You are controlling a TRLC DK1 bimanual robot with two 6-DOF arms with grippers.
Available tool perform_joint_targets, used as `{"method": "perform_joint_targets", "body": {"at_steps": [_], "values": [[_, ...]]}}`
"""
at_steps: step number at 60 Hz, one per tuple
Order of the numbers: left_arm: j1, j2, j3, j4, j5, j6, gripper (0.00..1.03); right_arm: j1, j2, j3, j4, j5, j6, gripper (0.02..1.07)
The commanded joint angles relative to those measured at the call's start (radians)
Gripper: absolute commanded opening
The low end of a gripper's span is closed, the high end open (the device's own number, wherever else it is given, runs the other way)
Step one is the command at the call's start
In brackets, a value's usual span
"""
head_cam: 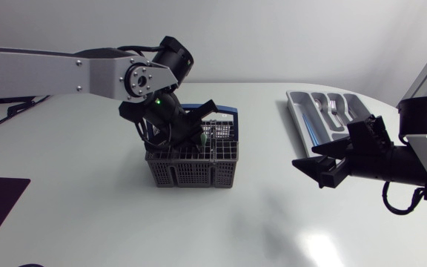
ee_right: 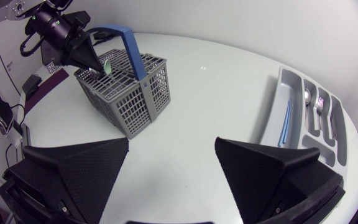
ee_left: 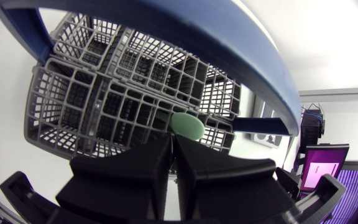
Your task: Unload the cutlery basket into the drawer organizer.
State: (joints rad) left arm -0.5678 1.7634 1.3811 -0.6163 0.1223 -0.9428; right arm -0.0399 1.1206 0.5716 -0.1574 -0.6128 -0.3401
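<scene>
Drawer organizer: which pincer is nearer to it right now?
Right. The right pincer hangs open close to the drawer organizer, not touching it; the left pincer is far off, down in the cutlery basket.

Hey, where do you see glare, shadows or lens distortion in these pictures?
Head view: bright glare on the table, faint soft shadows beside the cutlery basket. Left wrist view: fisheye bends the basket's blue handle into an arc. Right wrist view: the table's edge curves behind the drawer organizer.
</scene>
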Motion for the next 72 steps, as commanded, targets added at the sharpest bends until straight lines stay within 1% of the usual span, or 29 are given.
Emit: {"method": "perform_joint_targets", "body": {"at_steps": [1, 18, 41, 48, 61, 72], "values": [[0.011, -0.008, -0.014, -0.002, -0.007, 0.006, 0.06, 0.008, 0.013, -0.024, 0.001, 0.005, 0.009, 1.02], [0.02, -0.053, -0.019, -0.002, 0.02, 0.007, 0.06, 0.021, 0.005, -0.026, -0.001, 0.008, 0.009, 1.02], [0.022, -0.104, -0.039, -0.002, 0.053, 0.006, 0.06, 0.058, 0.004, -0.026, -0.001, 0.038, 0.007, 1.02], [0.028, -0.12, -0.04, -0.002, 0.082, 0.004, 0.06, 0.064, 0.004, -0.026, -0.001, 0.042, 0.007, 1.02], [0.026, -0.162, -0.051, -0.002, 0.103, 0.006, 0.06, 0.083, 0.001, -0.024, -0.004, 0.054, 0.009, 1.02], [0.019, -0.191, -0.053, -0.023, 0.111, 0.004, 0.06, 0.097, -0.004, -0.021, -0.008, 0.061, 0.01, 1.02]]}}
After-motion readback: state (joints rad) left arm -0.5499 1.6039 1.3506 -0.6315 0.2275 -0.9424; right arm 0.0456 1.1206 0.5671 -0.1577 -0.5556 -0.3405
